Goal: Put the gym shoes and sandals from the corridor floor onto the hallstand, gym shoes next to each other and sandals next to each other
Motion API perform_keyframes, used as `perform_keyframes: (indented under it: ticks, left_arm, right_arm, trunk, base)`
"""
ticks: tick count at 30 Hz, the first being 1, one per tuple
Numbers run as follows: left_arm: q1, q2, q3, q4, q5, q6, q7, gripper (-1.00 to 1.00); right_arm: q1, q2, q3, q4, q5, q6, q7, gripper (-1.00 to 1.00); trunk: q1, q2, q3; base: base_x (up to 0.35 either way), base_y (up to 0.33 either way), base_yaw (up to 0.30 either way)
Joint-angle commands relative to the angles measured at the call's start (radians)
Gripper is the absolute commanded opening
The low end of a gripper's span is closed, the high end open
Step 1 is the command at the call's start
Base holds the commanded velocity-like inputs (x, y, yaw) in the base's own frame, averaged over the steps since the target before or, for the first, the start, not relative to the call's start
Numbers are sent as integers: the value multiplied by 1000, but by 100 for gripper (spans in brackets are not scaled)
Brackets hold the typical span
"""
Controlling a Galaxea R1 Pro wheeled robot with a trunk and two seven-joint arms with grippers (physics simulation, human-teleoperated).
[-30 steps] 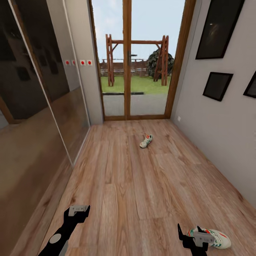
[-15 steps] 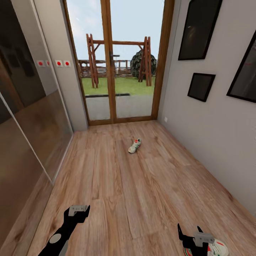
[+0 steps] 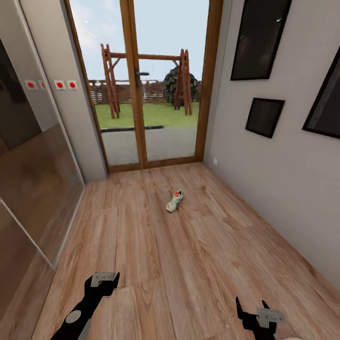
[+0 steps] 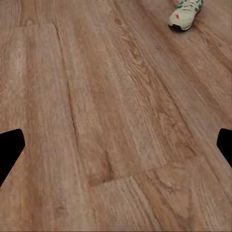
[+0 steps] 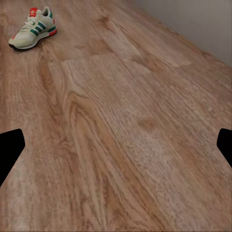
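Since a second ago your head camera has swung right and the base has rolled on: the near gym shoe, then beside your right pincer, has slid off the lower right edge, leaving only a pale sliver at the frame's bottom corner that cannot be identified with certainty.

One gym shoe (image 3: 174, 200) lies alone on the corridor floor (image 3: 156, 264), well ahead of you, toe toward you and slightly left, near the glass double door (image 3: 141, 85). Your left wrist camera catches it (image 4: 185, 12) at the far edge of the planks, and your right wrist camera sees it (image 5: 33, 29) side-on, its green stripes and red tongue label plain.

Your left pincer (image 3: 105, 278) hangs low over the floor, fingers spread apart and holding nothing; its black fingertips (image 4: 9, 150) stand wide at both sides of the wrist picture with bare planks between. Your right pincer (image 3: 255, 311) is likewise parted and empty, well apart from the shoe.

Beyond the door you see lawn and a wooden swing frame (image 3: 146, 75). Dark picture frames (image 3: 263, 115) hang on the grey right wall; a glossy sliding wardrobe (image 3: 33, 189) lines the left.
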Motion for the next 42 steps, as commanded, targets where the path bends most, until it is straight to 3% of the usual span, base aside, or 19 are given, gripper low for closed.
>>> perform_keyframes:
  ticks: [1,22,34,42]
  left_arm:
    - [-1,-1,6,1,-5,-3,-8,100]
    - [-1,-1,6,1,-5,-3,-8,100]
    - [-1,-1,6,1,-5,-3,-8,100]
    - [-1,0,6,1,-5,-3,-8,100]
  right_arm:
    - [-1,0,7,1,-10,-3,3,100]
    - [-1,0,6,0,-10,-2,3,100]
    - [-1,0,6,1,-10,-2,3,100]
    - [-1,0,7,0,-10,-2,3,100]
  trunk:
    - [0,0,-1]
    - [0,0,-1]
    - [0,0,-1]
    - [0,0,-1]
  base:
    - [307,169,-8]
    - [309,155,-4]
    - [321,111,-192]
    - [162,35,-27]
